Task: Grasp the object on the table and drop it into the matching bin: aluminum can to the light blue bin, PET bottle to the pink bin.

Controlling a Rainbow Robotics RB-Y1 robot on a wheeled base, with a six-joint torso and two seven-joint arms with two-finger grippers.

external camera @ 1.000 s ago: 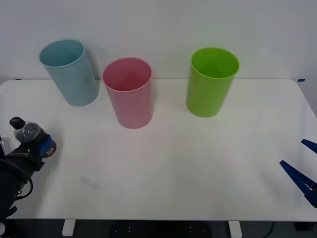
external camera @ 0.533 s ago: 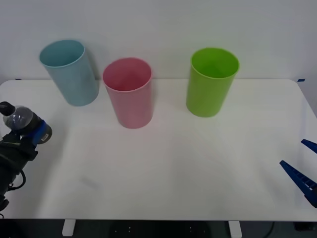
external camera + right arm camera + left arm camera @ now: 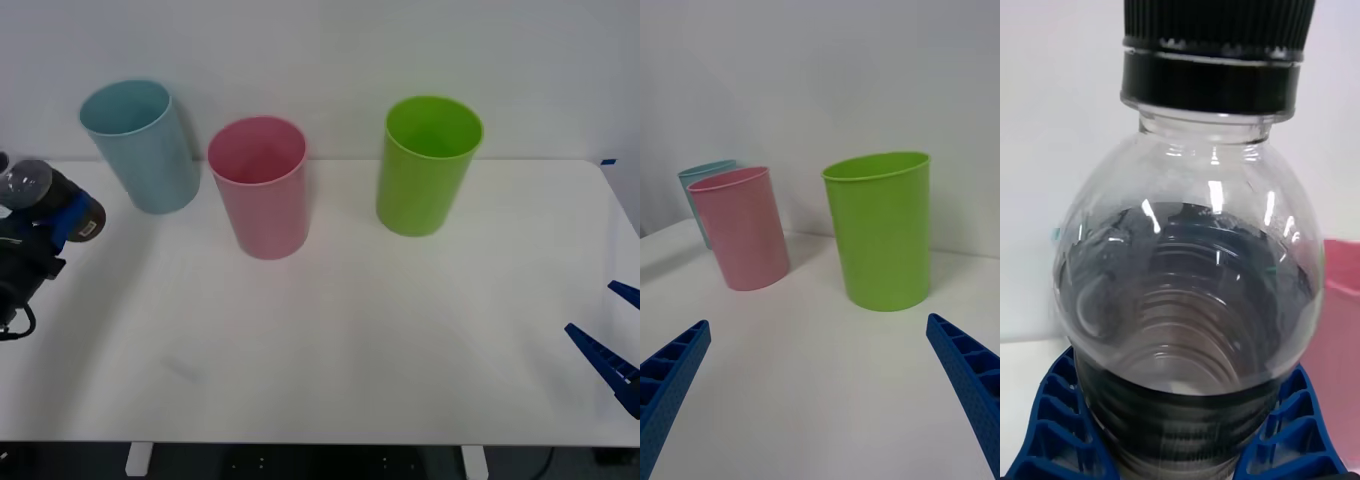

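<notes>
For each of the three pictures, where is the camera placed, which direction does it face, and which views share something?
Front view: above the arms, facing down at the table; left pincer holds the PET bottle, right pincer waits at the table's right edge.
Right wrist view: low over the table, facing the green bin; own open blue fingers.
Left wrist view: close behind the bottle; own fingers clamp it.
Shared: the pink bin, seen in all three.

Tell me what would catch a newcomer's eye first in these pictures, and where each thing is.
Three tall bins stand in a row at the far side of the white table: the light blue bin at the robot's left, the pink bin beside it, and a bright green bin to the right. At the table's left edge, the left gripper holds the PET bottle lifted off the table. The right gripper waits open at the right edge.
</notes>
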